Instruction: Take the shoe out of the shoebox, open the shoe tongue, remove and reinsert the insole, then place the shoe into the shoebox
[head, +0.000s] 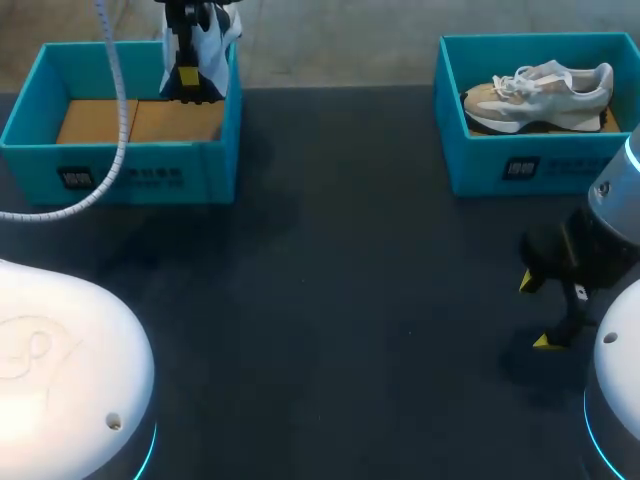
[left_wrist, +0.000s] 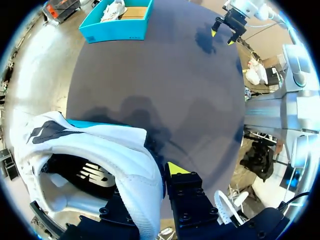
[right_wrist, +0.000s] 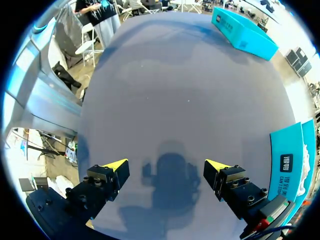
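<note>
Left wrist view: left pincer (left_wrist: 156, 186) tight on white shoe (left_wrist: 120, 150), long axis perhaps upright.

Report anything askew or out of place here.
Nothing spilled or damaged. The white shoe hangs from the left gripper over the rim of the left teal cardboard box; the beige sneaker lies in the right teal box.

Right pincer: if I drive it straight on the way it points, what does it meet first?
Most likely the bare table straight ahead. The right pincer is open with nothing between it and the tabletop; the nearer shoebox sits off to its side, seemingly outside that line.
</note>
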